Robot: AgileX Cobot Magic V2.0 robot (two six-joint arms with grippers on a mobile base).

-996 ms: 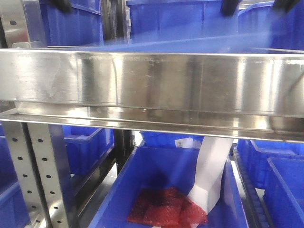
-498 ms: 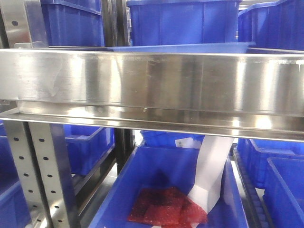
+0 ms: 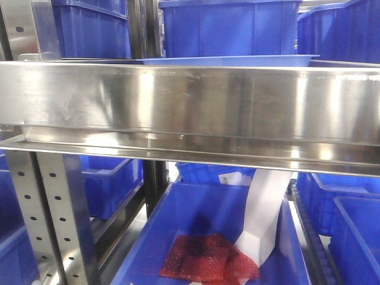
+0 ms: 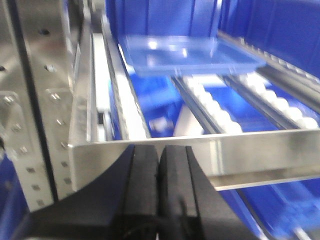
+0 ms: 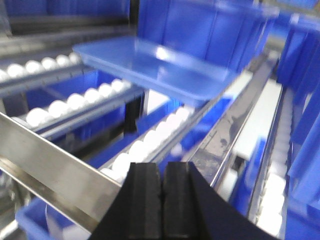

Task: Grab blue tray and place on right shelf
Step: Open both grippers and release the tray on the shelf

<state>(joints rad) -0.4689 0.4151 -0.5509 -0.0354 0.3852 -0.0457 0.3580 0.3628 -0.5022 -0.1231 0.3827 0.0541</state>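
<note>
The light blue tray point(image 3: 231, 60) lies on the steel shelf point(image 3: 196, 101), just behind the broad front rail. In the left wrist view the tray point(image 4: 190, 54) rests on the white roller tracks, well beyond the rail. In the right wrist view the tray point(image 5: 155, 65) sits across the rollers. My left gripper point(image 4: 159, 150) is shut and empty, on the near side of the rail. My right gripper point(image 5: 163, 172) is shut and empty, back from the tray. Neither gripper shows in the front view.
Deep dark blue bins point(image 3: 228, 27) stand behind the tray. A lower bin point(image 3: 208, 237) holds red bubble wrap point(image 3: 208, 258) and a white paper strip point(image 3: 264, 214). A perforated upright point(image 3: 50, 219) stands at the left. White rollers point(image 4: 217, 110) line the shelf.
Two seconds ago the tray was a blur above the rail, with dark gripper tips at the top edge. Now the tray lies still on the shelf and no gripper shows in the front view.
</note>
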